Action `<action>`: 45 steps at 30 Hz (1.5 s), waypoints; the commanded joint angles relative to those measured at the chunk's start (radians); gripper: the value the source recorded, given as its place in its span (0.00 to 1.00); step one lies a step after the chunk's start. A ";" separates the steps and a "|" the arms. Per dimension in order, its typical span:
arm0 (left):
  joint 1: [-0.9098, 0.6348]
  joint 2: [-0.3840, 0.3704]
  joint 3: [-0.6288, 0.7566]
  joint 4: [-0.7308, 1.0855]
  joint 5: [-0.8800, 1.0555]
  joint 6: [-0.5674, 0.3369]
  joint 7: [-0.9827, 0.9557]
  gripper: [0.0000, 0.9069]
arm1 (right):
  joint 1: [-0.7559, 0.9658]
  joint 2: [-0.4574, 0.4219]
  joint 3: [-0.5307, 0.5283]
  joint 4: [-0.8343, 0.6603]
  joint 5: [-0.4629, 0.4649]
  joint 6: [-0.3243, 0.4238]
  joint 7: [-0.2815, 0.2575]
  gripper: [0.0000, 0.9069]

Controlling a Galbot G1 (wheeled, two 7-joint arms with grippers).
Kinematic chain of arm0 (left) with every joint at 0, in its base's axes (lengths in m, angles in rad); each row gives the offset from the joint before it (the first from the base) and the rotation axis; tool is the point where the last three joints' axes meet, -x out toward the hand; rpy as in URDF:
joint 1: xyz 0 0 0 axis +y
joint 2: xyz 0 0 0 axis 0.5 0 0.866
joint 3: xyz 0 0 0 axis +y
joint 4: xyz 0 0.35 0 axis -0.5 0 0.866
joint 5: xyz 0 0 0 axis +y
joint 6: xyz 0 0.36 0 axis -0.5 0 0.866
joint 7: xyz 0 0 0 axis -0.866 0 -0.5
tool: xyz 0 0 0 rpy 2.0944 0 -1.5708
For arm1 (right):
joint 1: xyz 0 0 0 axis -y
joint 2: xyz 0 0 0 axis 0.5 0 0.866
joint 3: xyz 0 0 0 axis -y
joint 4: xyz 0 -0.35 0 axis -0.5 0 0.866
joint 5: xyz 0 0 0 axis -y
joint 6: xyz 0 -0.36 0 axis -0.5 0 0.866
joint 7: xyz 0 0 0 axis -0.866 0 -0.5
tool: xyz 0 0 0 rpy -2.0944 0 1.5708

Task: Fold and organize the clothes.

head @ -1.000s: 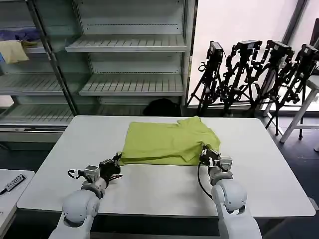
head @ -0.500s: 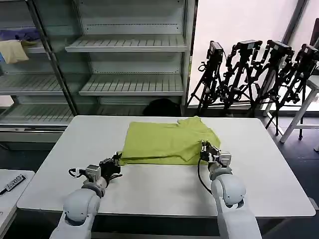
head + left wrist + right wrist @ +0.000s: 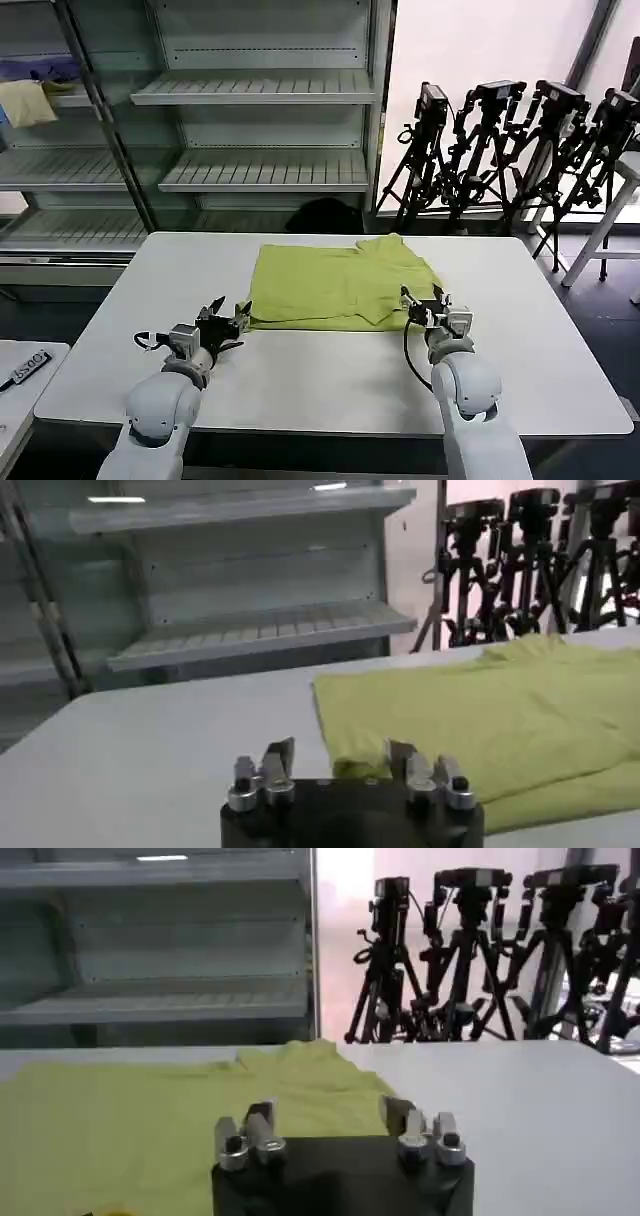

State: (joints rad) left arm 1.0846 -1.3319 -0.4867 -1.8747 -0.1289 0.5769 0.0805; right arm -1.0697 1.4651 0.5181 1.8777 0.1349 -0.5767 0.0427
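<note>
While the T-shirt (image 3: 335, 283) lies folded on the table (image 3: 300, 380), each wide-open tool, left (image 3: 226, 317) and right (image 3: 425, 305), sits just before its near corners

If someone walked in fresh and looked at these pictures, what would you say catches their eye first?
The lime T-shirt, lying partly folded on the far middle of the white table, stands out at once. Next come the two grippers at its near edge, both open: the left gripper just off the shirt's near left corner, the right gripper at its near right corner. Behind, a row of black tripods stands against the bright wall.
</note>
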 commanded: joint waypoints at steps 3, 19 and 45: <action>0.079 0.007 -0.021 -0.029 0.003 0.000 0.011 1.00 | -0.145 -0.007 0.049 0.104 0.001 0.000 -0.028 1.00; -0.032 0.021 -0.038 -0.039 -0.091 0.002 -0.025 1.00 | -0.193 -0.011 0.085 0.116 0.008 0.016 -0.044 1.00; 0.101 -0.005 -0.029 -0.003 -0.080 0.000 0.019 1.00 | -0.138 -0.016 0.094 0.014 -0.001 0.033 -0.042 0.82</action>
State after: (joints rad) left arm 1.1601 -1.3333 -0.5129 -1.8830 -0.1863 0.5769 0.0936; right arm -1.2167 1.4476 0.6119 1.9160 0.1365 -0.5455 -0.0009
